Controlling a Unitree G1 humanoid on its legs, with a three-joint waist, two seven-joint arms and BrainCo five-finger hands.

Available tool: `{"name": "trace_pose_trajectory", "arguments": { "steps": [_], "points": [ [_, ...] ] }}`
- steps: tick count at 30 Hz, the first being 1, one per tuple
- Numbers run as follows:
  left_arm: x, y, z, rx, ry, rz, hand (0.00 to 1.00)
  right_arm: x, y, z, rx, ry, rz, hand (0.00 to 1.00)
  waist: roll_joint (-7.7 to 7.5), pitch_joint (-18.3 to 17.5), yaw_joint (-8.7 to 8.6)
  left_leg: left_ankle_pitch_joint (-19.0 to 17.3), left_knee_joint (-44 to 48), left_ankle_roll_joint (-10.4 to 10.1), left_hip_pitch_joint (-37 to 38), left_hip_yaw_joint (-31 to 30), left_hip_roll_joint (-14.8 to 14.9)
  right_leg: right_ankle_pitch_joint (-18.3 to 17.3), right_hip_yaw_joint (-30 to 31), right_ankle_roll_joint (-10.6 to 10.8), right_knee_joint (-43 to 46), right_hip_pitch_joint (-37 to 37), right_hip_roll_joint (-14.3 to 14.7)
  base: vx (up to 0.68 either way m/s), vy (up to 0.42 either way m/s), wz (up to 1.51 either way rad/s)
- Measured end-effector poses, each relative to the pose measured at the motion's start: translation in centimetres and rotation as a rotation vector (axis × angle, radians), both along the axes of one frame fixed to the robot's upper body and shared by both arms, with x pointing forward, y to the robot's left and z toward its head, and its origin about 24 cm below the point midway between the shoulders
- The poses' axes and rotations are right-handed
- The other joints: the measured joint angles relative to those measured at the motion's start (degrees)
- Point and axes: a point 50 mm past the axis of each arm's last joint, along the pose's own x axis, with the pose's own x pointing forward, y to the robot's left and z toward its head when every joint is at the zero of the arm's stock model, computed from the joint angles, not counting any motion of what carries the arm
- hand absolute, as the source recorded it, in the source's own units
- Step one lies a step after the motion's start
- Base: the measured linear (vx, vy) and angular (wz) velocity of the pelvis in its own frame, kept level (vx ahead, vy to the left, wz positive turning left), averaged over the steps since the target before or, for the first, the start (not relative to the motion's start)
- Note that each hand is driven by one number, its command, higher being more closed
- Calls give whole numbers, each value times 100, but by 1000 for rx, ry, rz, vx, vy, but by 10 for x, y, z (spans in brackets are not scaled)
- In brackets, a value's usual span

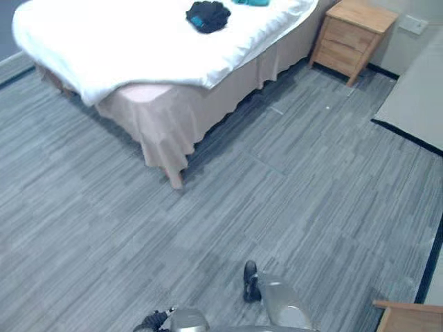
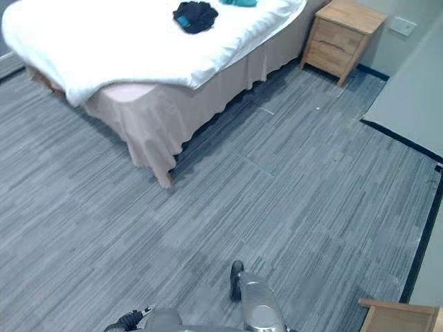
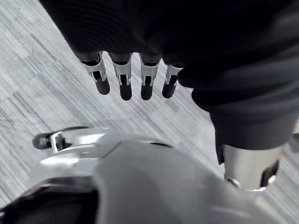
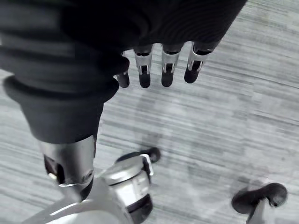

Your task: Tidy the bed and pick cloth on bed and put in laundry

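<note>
Hanging loose and empty, the left hand [image 3: 124, 80] and right hand [image 4: 167, 70] were far from the bed [image 1: 104, 43], so walking close seemed best before grabbing the dark cloth [image 1: 208, 15] on it.

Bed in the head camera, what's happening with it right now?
Nothing is being handled yet. The robot stands away from the bed, where a dark cloth lies on the white duvet with a teal cloth beyond it. The left hand and right hand hang open over the grey floor, holding nothing.
</note>
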Motion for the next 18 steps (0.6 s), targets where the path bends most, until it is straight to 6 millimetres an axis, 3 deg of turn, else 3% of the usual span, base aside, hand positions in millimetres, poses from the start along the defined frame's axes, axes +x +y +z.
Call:
{"name": "trace_pose_trajectory", "arguments": {
  "steps": [2,4,6,7,9,10,11,12,13,14,15,17,18],
  "points": [
    [6,-4,2,-15,-41,-1,0,2,-5,1,-14,-1,27,0,-16,13,160,-154,-633,41,-394,178,-416,-118,68,89,-163,405,4,416,-114,-17],
    [5,-6,2,-30,-53,11,0,12,-8,3,-17,-34,46,0,-37,29,303,-187,-2052,-14,-596,523,-848,-274,203,128,-267,701,-59,382,-25,-28],
    [-4,-6,0,-34,-41,46,0,26,-8,5,-17,-97,56,0,-87,59,288,115,-4418,-163,-524,1555,-1211,-526,132,132,-361,1063,-190,450,26,10],
    [-6,-7,-1,-36,-33,46,0,26,-9,6,-19,-101,57,0,-78,61,274,227,-4830,-120,-526,1895,-1249,-590,68,202,-434,1207,-192,490,68,47],
    [-16,-8,-3,-40,0,56,0,29,-9,7,-14,-116,63,0,-139,1,358,303,-5638,8,-545,2678,-1434,-990,-151,562,-561,1698,-263,642,157,41],
    [-19,-6,-3,-36,15,61,0,29,-8,7,-10,-120,63,0,-234,-68,417,327,-5667,142,-553,2692,-1511,-1169,-222,616,-410,1685,-382,560,162,-2],
    [-23,-3,-4,-30,36,66,0,30,-5,6,-4,-121,69,0,-347,-143,486,398,-5501,510,-586,2746,-1554,-1369,-276,696,-57,1557,-547,594,146,-36],
    [-37,0,-7,-27,102,82,0,42,2,7,16,-149,113,0,-399,-259,570,654,-5099,1186,-627,2859,-1536,-1664,-412,1159,1855,865,-910,587,134,-27],
    [-39,0,-7,-25,115,83,0,46,3,8,19,-165,126,0,-444,-299,552,813,-5067,1617,-593,2808,-1600,-1548,-476,1414,2732,514,-1122,719,177,33],
    [-37,11,-5,5,118,83,0,51,15,7,48,-181,136,0,-715,-343,390,629,-5065,1563,-477,2585,-1918,-1191,-596,1507,3993,21,-1677,608,184,97],
    [-29,13,-3,12,87,91,0,55,16,7,58,-195,146,0,-757,-342,361,539,-5122,1516,-245,2411,-2041,-1283,-689,1450,4296,-217,-1905,617,193,109],
    [-20,12,-2,8,54,86,0,61,12,10,44,-219,150,0,-635,-279,382,480,-5326,1431,209,1981,-2050,-1386,-814,1572,3784,-352,-1882,525,137,76],
    [-13,11,0,7,33,79,0,61,9,11,37,-225,142,0,-494,-244,368,469,-5529,1367,443,1731,-2017,-1384,-833,1573,3310,-410,-1791,504,79,119]
  ]
}}
